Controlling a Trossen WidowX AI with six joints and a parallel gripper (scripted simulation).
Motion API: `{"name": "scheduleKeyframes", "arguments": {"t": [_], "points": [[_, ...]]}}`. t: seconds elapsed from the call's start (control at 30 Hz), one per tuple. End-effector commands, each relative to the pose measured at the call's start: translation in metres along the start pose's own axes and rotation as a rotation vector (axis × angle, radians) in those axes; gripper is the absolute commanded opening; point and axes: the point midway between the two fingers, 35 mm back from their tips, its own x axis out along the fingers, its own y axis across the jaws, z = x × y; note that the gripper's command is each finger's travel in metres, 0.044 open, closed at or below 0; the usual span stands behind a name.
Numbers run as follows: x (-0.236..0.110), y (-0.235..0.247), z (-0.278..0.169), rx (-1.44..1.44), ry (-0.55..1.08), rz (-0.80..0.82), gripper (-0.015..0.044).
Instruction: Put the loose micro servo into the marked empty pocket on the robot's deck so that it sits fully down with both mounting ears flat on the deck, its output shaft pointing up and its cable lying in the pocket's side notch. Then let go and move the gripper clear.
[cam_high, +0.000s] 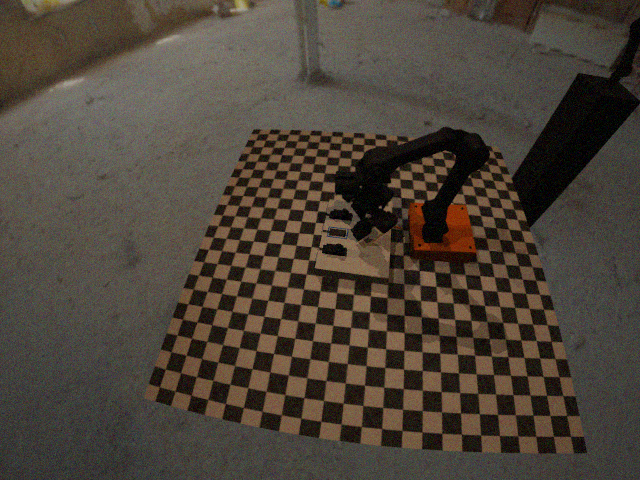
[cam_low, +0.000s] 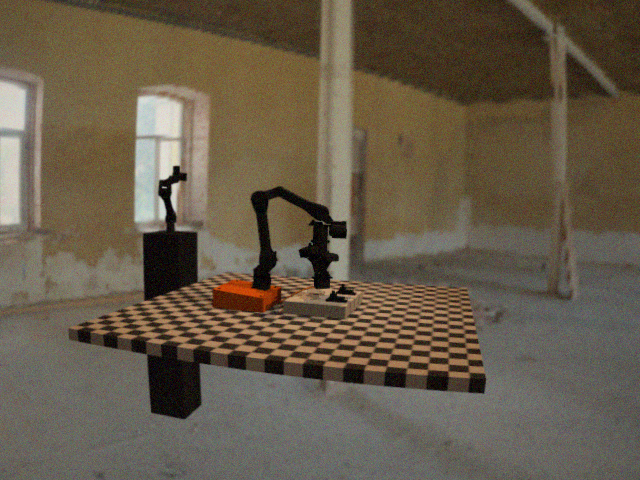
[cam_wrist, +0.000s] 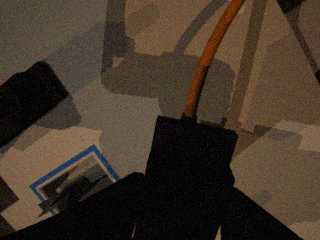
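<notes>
Your jaws are closed partway on the micro servo, a dark block that fills the space between the two dark fingers in the wrist view, so you have it firmly in hand and off the deck. Its orange cable rises from the far end of the block and curves away ahead of the jaws, hanging over the pale deck rather than lying in any notch. The marked pocket, outlined in blue, sits below and to the left of the jaws in the wrist view, close beside them but not under the servo; you can see its dark hollow, still unfilled. In the top view the same blue-edged pocket lies just left of the jaws, between two other dark servos already seated on the deck, one beyond it and one nearer the camera. Another dark shape shows left of the jaws in the wrist view, likely one of those seated units, though you cannot tell which. From the exterior view your arm reaches out from its orange base and points nearly straight down over the deck, which rests on the checkered counter. Whether the servo's shaft points up cannot be made out.
</notes>
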Motion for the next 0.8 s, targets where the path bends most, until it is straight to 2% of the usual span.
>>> {"name": "scheduleKeyframes", "arguments": {"t": [0.0, 0.77], "points": [[-0.0012, 0.0012, 0.0022, -0.021, 0.009, -0.003, 0.0], [-0.0013, 0.0012, 0.0022, -0.779, 0.01, 0.001, 0.0]]}}
